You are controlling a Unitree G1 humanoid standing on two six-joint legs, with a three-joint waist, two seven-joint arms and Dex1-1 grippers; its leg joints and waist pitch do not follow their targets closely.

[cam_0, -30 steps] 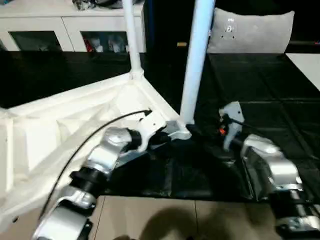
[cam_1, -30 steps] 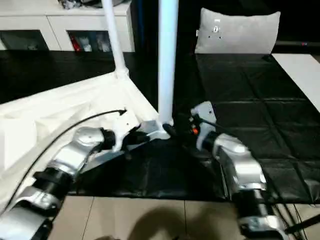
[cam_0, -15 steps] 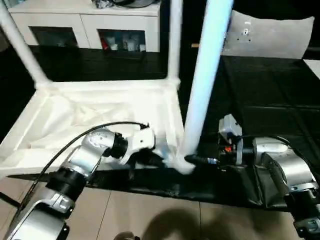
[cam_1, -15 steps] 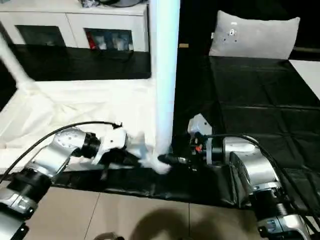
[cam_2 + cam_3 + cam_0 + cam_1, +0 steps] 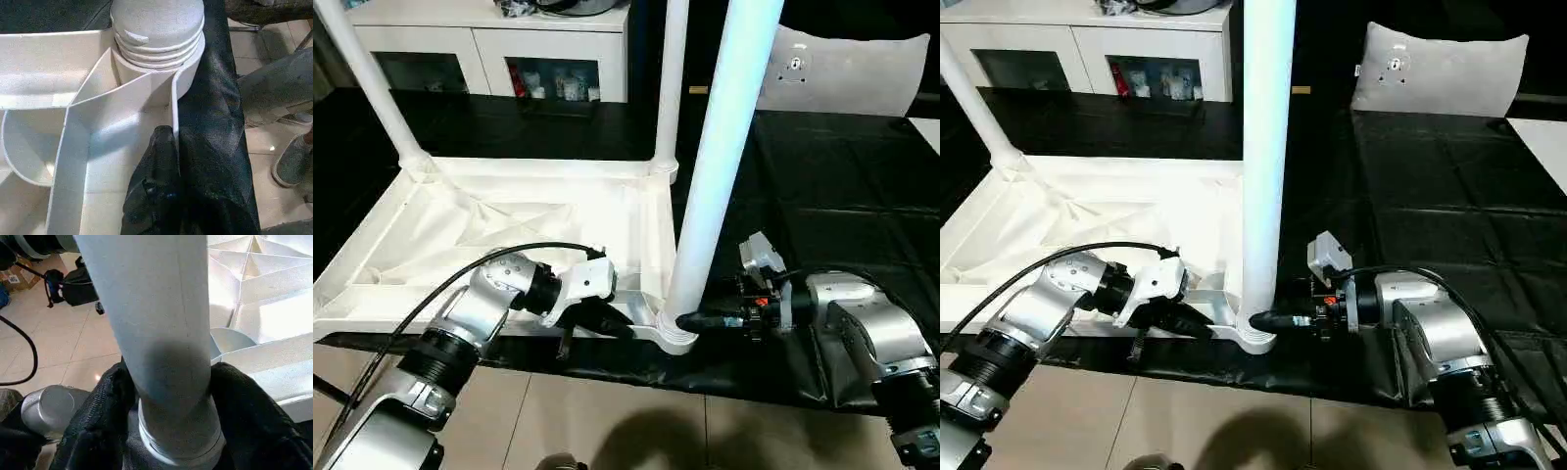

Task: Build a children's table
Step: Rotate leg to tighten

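Observation:
The children's table lies upside down: its white top (image 5: 509, 220) shows the ribbed underside. Three white legs stand in corner sockets: a thick near one (image 5: 715, 176) and two farther ones (image 5: 668, 78) (image 5: 367, 83). My left gripper (image 5: 612, 323) is shut on the top's thin rim wall beside the near socket (image 5: 675, 335). In the left wrist view its black fingers (image 5: 164, 147) pinch that wall. My right gripper (image 5: 690, 320) reaches in from the right. Its fingers (image 5: 110, 396) press both sides of the near leg's base just above the socket.
The table top rests on a black-covered work surface (image 5: 822, 196) whose front edge meets a tiled floor (image 5: 607, 421). A white cabinet (image 5: 489, 49) and a grey pillow (image 5: 842, 73) stand at the back. A person's shoe (image 5: 288, 161) shows on the floor.
The camera has swung, so the whole picture shifted. My right gripper has turned at the near leg's base and its fingers have closed onto it. The left gripper keeps its hold.

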